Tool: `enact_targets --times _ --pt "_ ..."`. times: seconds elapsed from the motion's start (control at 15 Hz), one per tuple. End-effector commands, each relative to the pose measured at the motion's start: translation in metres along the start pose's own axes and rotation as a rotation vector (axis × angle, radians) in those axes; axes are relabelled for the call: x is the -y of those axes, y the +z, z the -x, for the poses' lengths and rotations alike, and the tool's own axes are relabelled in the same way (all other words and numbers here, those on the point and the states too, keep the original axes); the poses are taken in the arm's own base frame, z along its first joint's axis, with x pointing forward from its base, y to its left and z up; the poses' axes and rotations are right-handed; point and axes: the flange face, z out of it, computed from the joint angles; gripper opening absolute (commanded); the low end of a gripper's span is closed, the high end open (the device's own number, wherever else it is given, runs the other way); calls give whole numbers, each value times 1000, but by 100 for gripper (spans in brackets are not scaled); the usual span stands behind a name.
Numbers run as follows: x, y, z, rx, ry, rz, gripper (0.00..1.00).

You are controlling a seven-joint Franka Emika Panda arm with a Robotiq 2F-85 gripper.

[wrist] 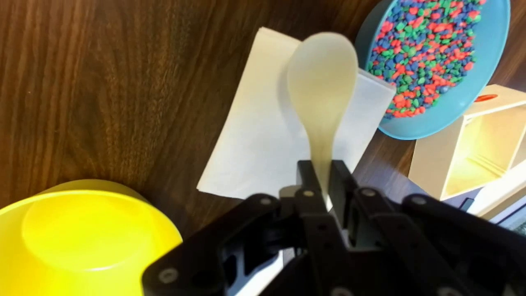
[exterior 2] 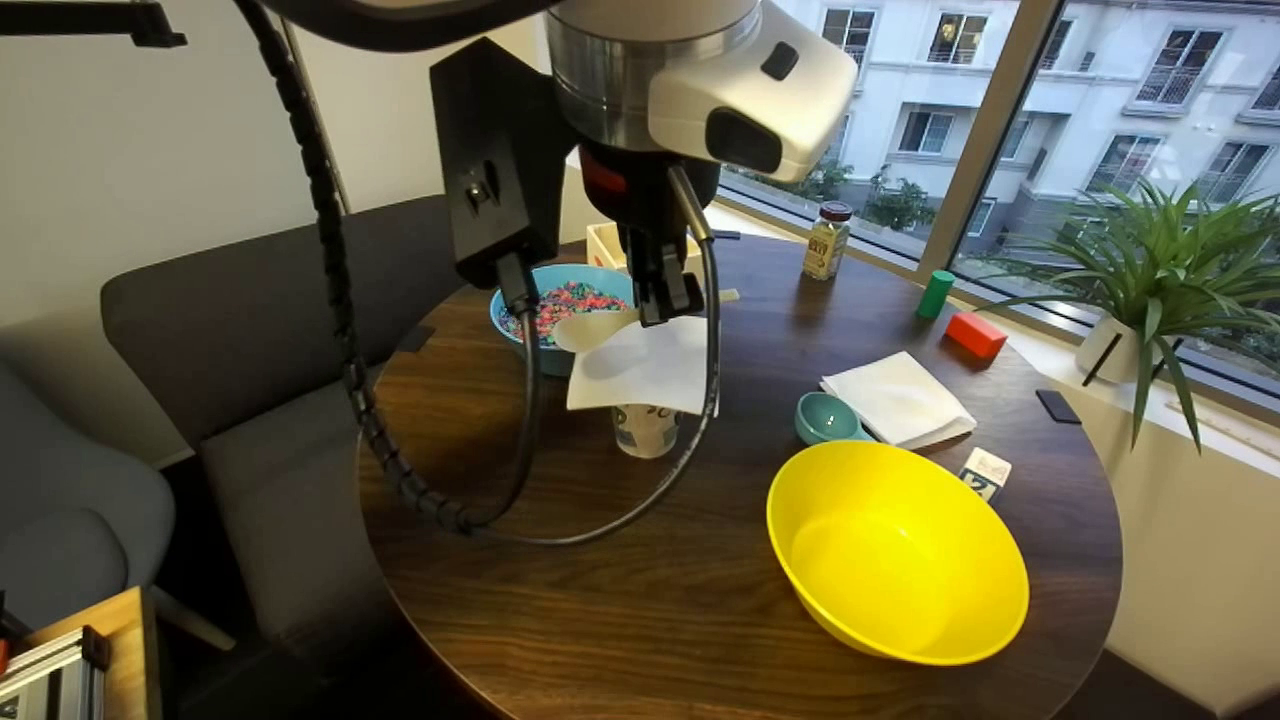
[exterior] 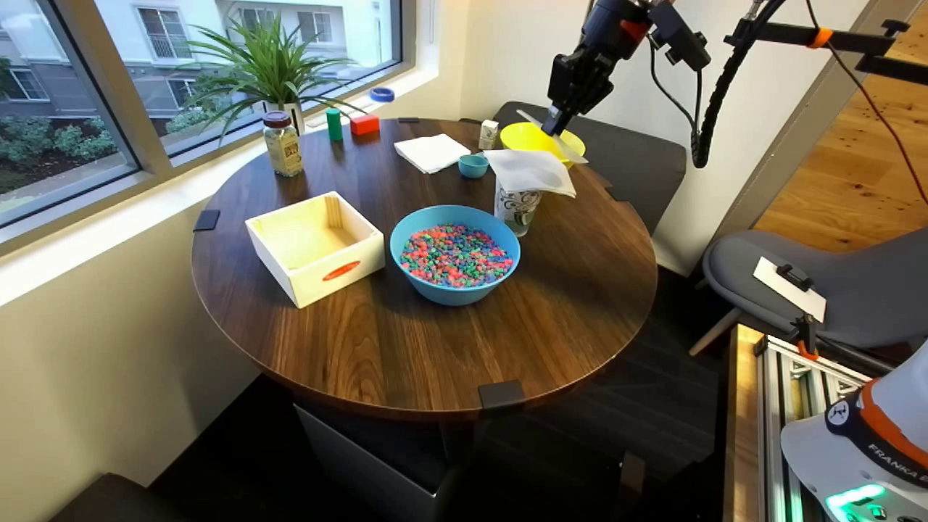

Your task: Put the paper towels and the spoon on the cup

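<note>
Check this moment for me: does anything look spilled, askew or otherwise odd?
No spill shows: the coloured bits lie inside the blue bowl. Slightly odd are the paper towels atop the cup: bent and uneven, with edges jutting past its sides. The task calls for them there, so this is probably intended.

A round worktop [exterior: 355,348] of dark, streaky wood stands near a large metal-framed window [exterior: 362,36], and daylight spreads over the white sill [exterior: 181,190]. A spiky green potted plant [exterior: 268,69] sits beside the glass. Outside, a pale building [exterior 2: 1080,90] rises above low shrubs [exterior: 58,145]. The wall [exterior: 109,348] below the sill is cream. A wide dark-grey seat [exterior 2: 290,460] with a backrest stands beside the worktop; a rounded grey chair [exterior: 870,283] shows a pale wooden leg. The floor [exterior: 652,391] is dark, and knotty honey-coloured boards [exterior: 834,181] show past a grey upright frame [exterior: 790,152].
</note>
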Motion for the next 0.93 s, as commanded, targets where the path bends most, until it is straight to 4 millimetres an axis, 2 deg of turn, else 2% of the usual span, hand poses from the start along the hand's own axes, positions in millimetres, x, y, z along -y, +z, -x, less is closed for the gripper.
enact_targets --times 0.0,0.87 --pt "7 9 -4 26 57 -1 4" --pt "18 30 -12 93 112 40 5"
